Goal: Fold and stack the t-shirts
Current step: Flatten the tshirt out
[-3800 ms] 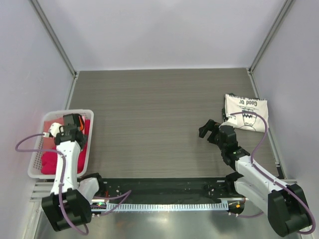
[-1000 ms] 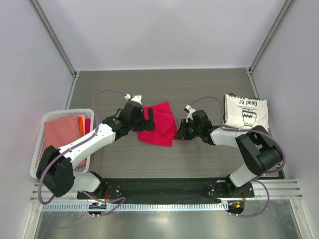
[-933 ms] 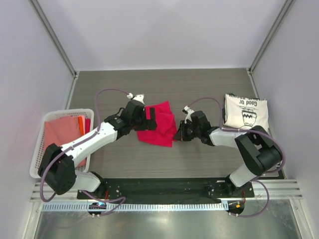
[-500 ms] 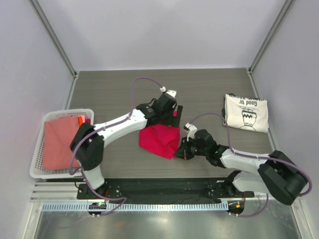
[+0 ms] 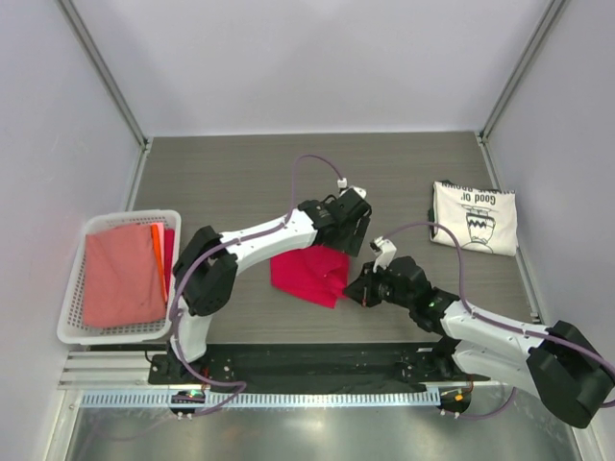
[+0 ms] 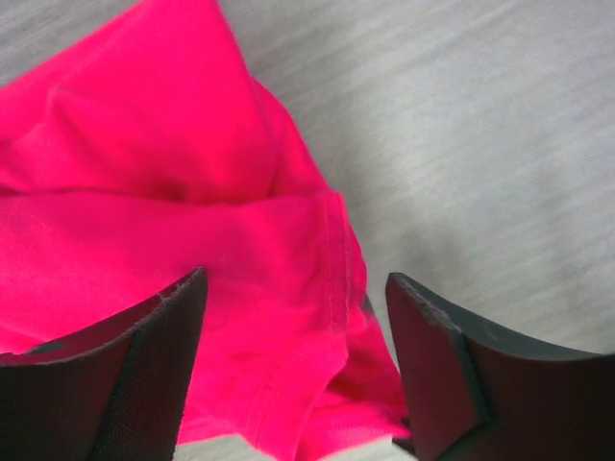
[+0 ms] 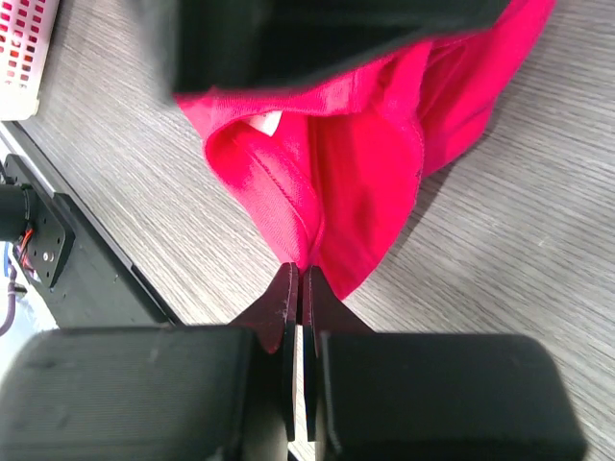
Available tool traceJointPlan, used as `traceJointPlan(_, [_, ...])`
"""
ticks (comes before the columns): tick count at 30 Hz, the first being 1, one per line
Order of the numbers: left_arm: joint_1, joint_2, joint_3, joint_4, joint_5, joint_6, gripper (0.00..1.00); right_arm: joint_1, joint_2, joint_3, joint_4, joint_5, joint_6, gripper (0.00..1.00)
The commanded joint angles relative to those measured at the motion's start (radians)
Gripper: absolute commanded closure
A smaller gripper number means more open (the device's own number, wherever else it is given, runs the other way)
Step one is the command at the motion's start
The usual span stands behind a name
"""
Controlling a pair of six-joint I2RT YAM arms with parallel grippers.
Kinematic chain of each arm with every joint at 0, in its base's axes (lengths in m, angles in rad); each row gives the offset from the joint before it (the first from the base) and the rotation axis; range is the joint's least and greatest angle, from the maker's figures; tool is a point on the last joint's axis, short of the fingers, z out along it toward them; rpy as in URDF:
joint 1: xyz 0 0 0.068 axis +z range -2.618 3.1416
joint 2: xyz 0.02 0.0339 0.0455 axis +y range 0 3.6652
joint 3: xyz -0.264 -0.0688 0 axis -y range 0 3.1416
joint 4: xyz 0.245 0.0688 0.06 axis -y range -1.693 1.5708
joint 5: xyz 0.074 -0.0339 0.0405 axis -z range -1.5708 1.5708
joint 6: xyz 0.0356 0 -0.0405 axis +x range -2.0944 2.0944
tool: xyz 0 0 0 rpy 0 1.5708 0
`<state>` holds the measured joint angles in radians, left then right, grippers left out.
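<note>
Looking down from above, I see the crimson-pink t-shirt (image 5: 306, 274) lying bunched on the table (image 5: 240, 173), about mid-width and toward the near edge. My left hand (image 5: 351, 230) hangs over its far right corner, and my right hand (image 5: 357, 288) sits at its near right edge. The cream t-shirt (image 5: 474, 218) lies folded well apart at the far right. The basket (image 5: 106, 336) at the left holds more reddish cloth.

From my left wrist, the fingers (image 6: 144, 355) stand apart with nothing clamped between them. Below the gap runs a stitched hem (image 6: 333, 250) where one layer of pink cloth laps over another. Bare table shows to the right.

From my right wrist, the fingers are pressed together on a thin fold of the shirt's edge, and the cloth fans away from the tips in soft ridges. A small white tag (image 7: 261, 121) peeks out by a rolled seam. The blurred dark shape across the top is, I judge, my left hand.

I expect this shirt to be light and limp. It will sag, drag and crease rather than hold a shape, and one pinch alone will only pull it into a rope. The hem and corners are firmer, so I would take a corner in each hand and spread it flat before folding.
</note>
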<state>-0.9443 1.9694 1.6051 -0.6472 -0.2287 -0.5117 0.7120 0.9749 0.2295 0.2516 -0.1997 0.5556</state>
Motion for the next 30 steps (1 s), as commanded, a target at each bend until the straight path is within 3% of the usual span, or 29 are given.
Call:
traceJointPlan(1, [0.001,0.054,0.068,-0.042,-0.081,0.009,0.33,0.001,-0.016,-0.002,0.006,0.031,0.006,0.99])
traceJointPlan(4, [0.002,0.103,0.145,-0.083,-0.155,0.009,0.48,0.001,-0.016,-0.002,0.008,0.032,0.007,0.99])
traceJointPlan(5, [0.002,0.141,0.165,-0.109,-0.188,0.015,0.48,0.001,-0.016,-0.001,0.008,0.032,0.007,0.99])
traceJointPlan(8, [0.004,0.206,0.251,-0.172,-0.167,0.038,0.51,0.001,-0.030,-0.002,-0.009,0.052,0.009,0.99])
traceJointPlan(11, [0.006,0.215,0.273,-0.181,-0.109,0.055,0.64,0.001,-0.047,-0.002,-0.038,0.095,0.013,0.99])
traceJointPlan(12, [0.006,0.207,0.266,-0.177,-0.088,0.056,0.64,0.001,-0.050,-0.002,-0.041,0.101,0.015,0.99])
traceJointPlan(14, [0.018,0.194,0.239,-0.151,-0.054,0.049,0.91,0.001,-0.057,-0.002,-0.048,0.117,0.017,0.99])
traceJointPlan(16, [0.033,0.172,0.225,-0.140,-0.029,0.041,0.97,0.001,-0.061,-0.001,-0.049,0.125,0.021,0.99])
traceJointPlan(23, [0.175,0.068,0.188,-0.126,0.029,-0.005,1.00,0.001,-0.029,0.022,-0.069,0.249,0.049,0.99])
traceJointPlan(26, [0.251,0.002,0.170,-0.105,0.120,-0.048,1.00,-0.005,0.040,0.100,-0.113,0.338,0.044,0.99])
traceJointPlan(30, [0.370,-0.085,0.164,-0.097,0.140,-0.089,1.00,-0.080,0.194,0.316,-0.208,0.396,0.012,0.99])
